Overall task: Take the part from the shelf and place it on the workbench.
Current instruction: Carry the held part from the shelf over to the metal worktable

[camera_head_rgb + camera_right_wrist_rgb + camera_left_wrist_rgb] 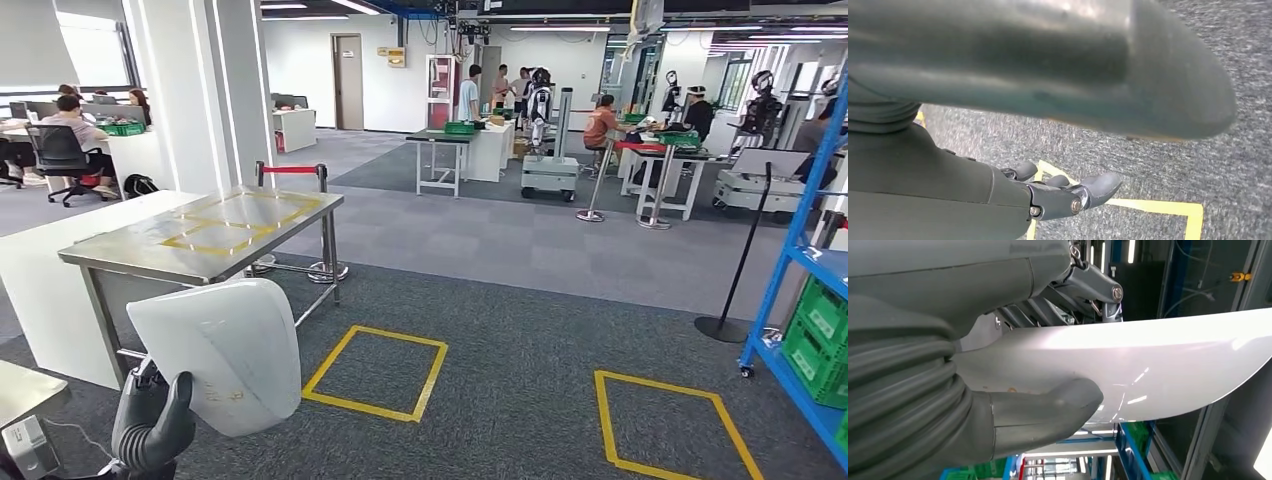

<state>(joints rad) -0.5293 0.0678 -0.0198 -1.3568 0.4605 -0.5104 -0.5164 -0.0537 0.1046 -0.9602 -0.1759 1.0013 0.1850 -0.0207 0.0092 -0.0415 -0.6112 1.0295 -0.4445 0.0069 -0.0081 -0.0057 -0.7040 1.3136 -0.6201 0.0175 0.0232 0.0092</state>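
Room: open workshop with grey carpet, yellow floor squares (375, 373) to the right of the workbench.
Workbench (205, 235): steel top with yellow tape outlines, ahead and left.
Part (225, 350): white curved panel, held upright just short of the workbench.
Left hand (150, 420): clamped on the panel's lower edge, thumb (1058, 405) pressed against it.
Right hand (1063, 192): hangs over the carpet, fingers loosely apart, holding nothing.
Advice: probably carry it level, lay it flat inside the tape outlines.
Shelf (815, 300): blue rack with green crates, far right of the workbench.

L robot hand (152, 418) grips sth; R robot hand (1068, 192) hangs, fingers apart.

Yellow floor squares (375, 373) — red-belt barrier (290, 170)
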